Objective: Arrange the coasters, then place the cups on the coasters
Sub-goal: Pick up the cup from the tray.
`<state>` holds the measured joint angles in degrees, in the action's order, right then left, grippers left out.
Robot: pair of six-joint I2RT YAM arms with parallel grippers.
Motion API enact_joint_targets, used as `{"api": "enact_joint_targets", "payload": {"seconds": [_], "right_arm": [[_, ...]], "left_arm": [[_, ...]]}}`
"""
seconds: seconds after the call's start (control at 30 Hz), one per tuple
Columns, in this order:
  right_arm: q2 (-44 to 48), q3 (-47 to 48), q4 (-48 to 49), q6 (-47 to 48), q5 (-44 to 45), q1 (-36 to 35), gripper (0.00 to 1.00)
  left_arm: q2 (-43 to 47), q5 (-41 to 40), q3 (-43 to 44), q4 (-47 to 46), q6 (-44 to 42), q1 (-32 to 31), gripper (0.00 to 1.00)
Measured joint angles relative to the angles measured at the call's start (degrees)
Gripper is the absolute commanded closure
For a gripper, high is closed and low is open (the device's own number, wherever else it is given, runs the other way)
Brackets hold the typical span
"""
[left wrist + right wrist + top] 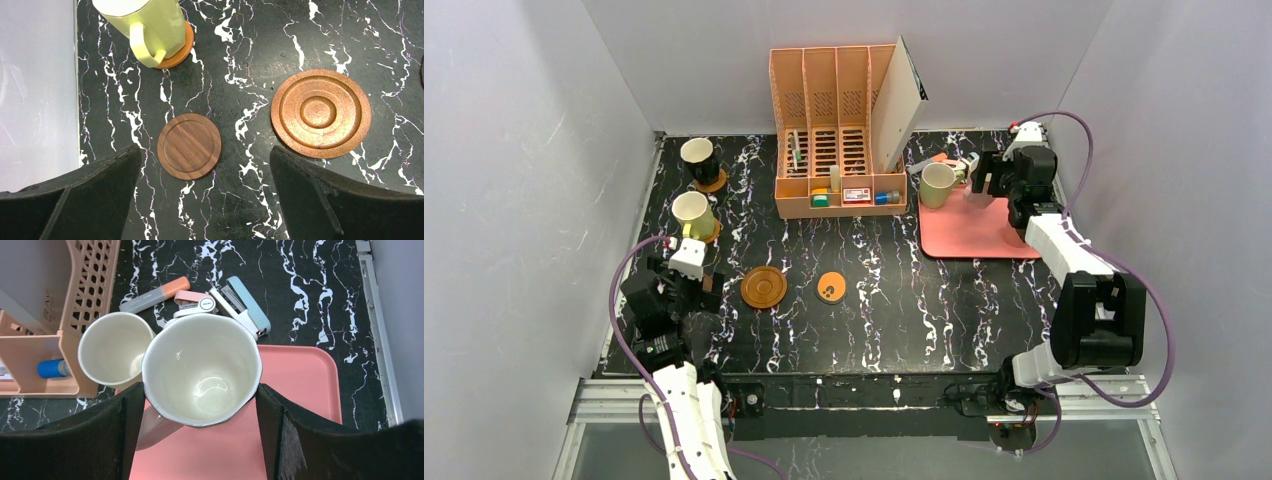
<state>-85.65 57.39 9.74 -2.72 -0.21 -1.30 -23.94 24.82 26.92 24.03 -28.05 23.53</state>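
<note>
Black marbled table (904, 300) is carrying, directly on its surface, a ringed wooden coaster (764, 288), a marked orange coaster (831, 287), a dark brown coaster (189, 146), two orange-brown coasters (718, 184) (716, 234) — plus a pink tray (974, 238) and a peach desk organizer (824, 211).

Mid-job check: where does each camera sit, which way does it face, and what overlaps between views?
Top external: above and behind the bases, looking down across the table; left arm and right arm show.
Left wrist: on the left arm, facing straight down at the dark coaster and ringed coaster; the open left end effector frames the bottom.
Right wrist: facing down into a cup held by the right end effector, above the pink tray.
Shared: top and left wrist both show the ringed coaster and yellow cup.
</note>
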Motion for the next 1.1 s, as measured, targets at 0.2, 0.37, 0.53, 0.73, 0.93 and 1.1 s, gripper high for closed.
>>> {"api": "enact_joint_targets", "payload": {"seconds": [0.2,0.37,0.53,0.73,0.93,1.1], "right_arm": [[4.9,-2.7,0.3,-0.1,-2.2,0.0,0.57],[8.1,-3.4,0.3,-0.8,-6.1,0.0,0.60],[10.5,-3.7,0.3,-2.5,-13.4,0.0,0.64],[11.1,-3.7,-0.2,-3.9,-24.0,-1.4,0.65],[10.3,-3.6,-1.5,-3.3,-33.4,-5.5,0.65],[7.3,-3.6,-3.0,-2.7,-38.7,-7.5,0.65]], "left_arm": [[0.0,0.0,0.0,0.0,0.0,0.0,0.02],[0.0,0.0,0.0,0.0,0.0,0.0,0.02],[0.0,0.0,0.0,0.0,0.0,0.0,0.02],[0.0,0.0,0.0,0.0,0.0,0.0,0.02],[-0.1,0.0,0.0,0.0,0.0,0.0,0.02],[-0.3,0.0,0.0,0.0,0.0,0.0,0.02]]}}
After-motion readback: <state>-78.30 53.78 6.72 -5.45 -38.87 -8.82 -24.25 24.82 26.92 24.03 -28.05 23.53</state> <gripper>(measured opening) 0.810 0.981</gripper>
